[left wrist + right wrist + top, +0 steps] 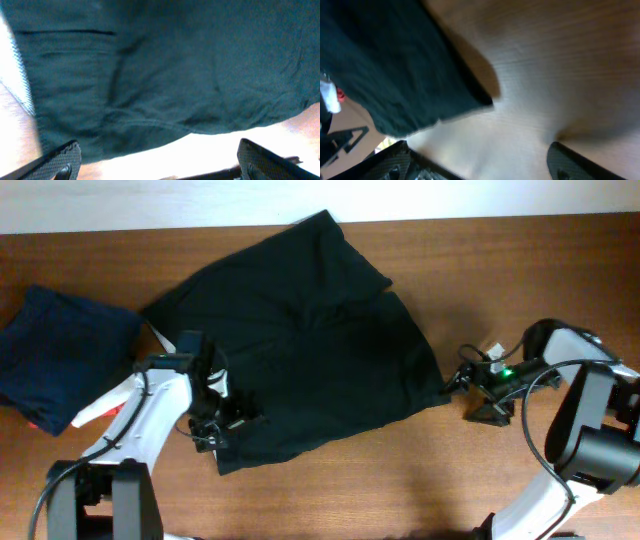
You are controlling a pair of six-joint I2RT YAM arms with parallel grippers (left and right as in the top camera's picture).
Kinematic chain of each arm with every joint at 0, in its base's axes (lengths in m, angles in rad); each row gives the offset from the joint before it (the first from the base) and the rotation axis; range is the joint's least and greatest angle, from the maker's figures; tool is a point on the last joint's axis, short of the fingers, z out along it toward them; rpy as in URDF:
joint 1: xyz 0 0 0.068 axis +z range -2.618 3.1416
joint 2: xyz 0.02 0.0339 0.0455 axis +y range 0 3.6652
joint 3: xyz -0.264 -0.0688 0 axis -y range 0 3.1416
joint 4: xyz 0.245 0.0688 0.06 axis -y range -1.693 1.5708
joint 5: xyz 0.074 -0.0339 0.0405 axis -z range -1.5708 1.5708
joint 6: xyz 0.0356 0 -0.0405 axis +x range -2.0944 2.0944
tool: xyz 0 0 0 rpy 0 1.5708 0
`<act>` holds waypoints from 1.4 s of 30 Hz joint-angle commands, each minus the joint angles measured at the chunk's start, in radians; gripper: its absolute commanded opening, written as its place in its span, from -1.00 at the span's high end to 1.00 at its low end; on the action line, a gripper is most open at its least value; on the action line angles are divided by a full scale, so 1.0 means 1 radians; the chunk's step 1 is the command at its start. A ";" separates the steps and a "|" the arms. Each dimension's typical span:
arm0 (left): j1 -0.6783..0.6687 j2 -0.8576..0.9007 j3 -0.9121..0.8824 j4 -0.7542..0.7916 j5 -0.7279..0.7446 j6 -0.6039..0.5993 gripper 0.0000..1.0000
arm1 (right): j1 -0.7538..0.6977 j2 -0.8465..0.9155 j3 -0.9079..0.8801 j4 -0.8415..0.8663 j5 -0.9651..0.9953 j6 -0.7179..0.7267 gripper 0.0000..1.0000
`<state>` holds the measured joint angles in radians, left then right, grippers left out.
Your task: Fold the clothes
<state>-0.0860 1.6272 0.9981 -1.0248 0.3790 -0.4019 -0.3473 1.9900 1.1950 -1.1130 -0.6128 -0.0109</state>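
Observation:
A black garment [300, 340] lies spread and rumpled across the middle of the wooden table; it also shows in the left wrist view [165, 70] and the right wrist view [385, 75]. My left gripper [222, 425] is open and empty over the garment's lower left edge, fingers [157, 162] wide apart. My right gripper [462, 385] is open and empty just right of the garment's right corner, fingers [475, 162] apart over bare table, not touching the cloth.
A folded dark blue garment [60, 355] lies at the left edge of the table. A white and red item [95, 412] sticks out beside it near the left arm. Bare wood table [400, 480] runs along the front.

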 commanded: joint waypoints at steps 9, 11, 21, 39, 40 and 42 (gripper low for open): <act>-0.043 -0.005 -0.010 0.049 -0.024 -0.047 -0.98 | 0.191 -0.021 -0.063 0.269 0.140 0.290 -0.35; -0.043 -0.004 -0.010 0.051 -0.024 -0.047 -0.98 | 0.185 -0.021 -0.063 0.260 0.195 0.290 -0.05; -0.045 -0.004 -0.011 0.044 0.003 -0.048 -0.98 | 0.037 -0.033 -0.015 0.181 0.304 0.252 0.92; -0.210 -0.004 -0.265 0.192 0.064 -0.510 0.54 | -0.001 -0.047 0.052 0.118 0.311 0.251 0.92; -0.209 -0.004 -0.264 0.195 0.027 -0.510 0.73 | -0.001 -0.047 0.052 0.116 0.311 0.251 0.92; -0.194 -0.004 -0.263 0.206 -0.029 -0.497 0.99 | -0.001 -0.047 0.052 0.106 0.306 0.252 0.92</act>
<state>-0.2916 1.6272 0.7410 -0.8303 0.4442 -0.9012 -0.3473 1.9480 1.2308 -0.9955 -0.3214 0.2497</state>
